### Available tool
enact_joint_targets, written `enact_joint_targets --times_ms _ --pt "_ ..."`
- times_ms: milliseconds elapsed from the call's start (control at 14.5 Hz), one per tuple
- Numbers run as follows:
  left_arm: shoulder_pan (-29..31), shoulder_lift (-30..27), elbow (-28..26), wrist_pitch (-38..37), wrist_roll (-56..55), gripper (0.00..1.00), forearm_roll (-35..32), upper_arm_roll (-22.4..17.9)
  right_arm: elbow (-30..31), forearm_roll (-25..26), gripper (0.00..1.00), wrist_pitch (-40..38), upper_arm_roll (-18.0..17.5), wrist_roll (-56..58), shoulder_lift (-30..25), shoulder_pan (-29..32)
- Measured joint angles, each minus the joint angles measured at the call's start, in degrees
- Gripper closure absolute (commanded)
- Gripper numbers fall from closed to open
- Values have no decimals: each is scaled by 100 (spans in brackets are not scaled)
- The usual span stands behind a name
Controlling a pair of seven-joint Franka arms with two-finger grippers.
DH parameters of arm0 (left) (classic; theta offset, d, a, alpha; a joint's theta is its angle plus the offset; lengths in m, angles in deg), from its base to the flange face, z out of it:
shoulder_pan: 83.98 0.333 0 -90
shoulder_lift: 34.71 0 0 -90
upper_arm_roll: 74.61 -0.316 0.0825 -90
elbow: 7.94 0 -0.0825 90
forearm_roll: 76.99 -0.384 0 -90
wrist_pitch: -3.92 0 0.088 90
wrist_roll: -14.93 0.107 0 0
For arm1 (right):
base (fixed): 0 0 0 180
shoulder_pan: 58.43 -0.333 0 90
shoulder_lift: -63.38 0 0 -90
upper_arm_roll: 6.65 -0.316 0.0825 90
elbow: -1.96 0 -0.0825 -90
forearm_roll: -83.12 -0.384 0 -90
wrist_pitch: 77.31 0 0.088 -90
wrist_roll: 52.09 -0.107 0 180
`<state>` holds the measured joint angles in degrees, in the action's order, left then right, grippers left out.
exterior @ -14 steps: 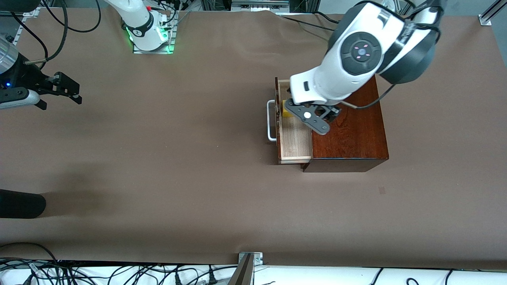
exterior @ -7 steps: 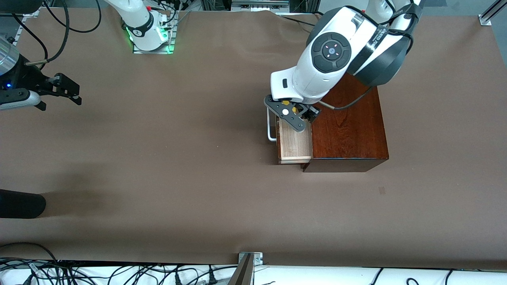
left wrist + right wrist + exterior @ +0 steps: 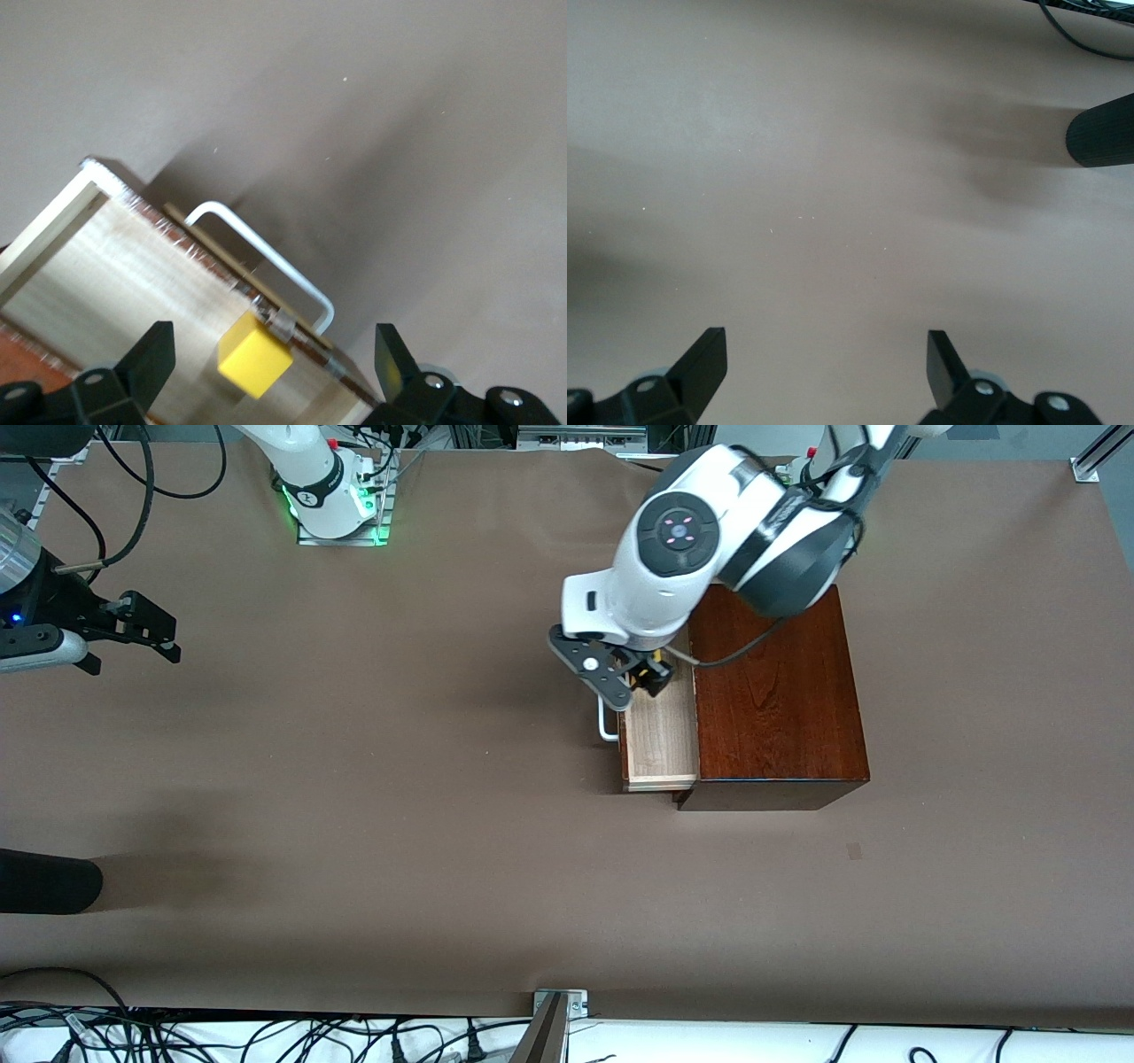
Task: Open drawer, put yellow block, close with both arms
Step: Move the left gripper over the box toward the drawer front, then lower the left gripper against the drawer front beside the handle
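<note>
Having shifted off box toward handle since prev: left gripper (image 3: 640,682), block (image 3: 255,356) in drawer (image 3: 660,740).

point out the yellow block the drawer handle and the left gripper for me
yellow block (image 3: 255,358), left wrist view, on its front face.
drawer handle (image 3: 266,250), left wrist view, on the white bar.
left gripper (image 3: 275,363), left wrist view, midway between its open jaws, over the drawer.

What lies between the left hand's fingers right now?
In the left wrist view, the yellow block sits in the open drawer, untouched between the left hand's spread fingers.
</note>
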<state>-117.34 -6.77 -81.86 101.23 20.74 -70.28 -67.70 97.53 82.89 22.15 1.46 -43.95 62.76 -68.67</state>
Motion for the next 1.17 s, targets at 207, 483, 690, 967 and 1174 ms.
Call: enact_joint_targets --times_ms 207,483,690,967,1174 --pt "-341 150 2 398 -3 0 0 5 -1 1 0 31 7 -5 1 1" --pt "-537 211 8 557 17 0 -14 10 -1 3 0 98 10 -13 13 1" --pt "-759 211 11 745 21 0 -41 12 -1 3 0 113 10 -17 50 1" --pt "-1003 314 10 906 720 0 -115 67 -10 3 0 132 -17 -18 55 -10" --pt "-1119 537 2 1146 1877 0 -134 69 -22 3 0 133 -27 -20 54 -16"
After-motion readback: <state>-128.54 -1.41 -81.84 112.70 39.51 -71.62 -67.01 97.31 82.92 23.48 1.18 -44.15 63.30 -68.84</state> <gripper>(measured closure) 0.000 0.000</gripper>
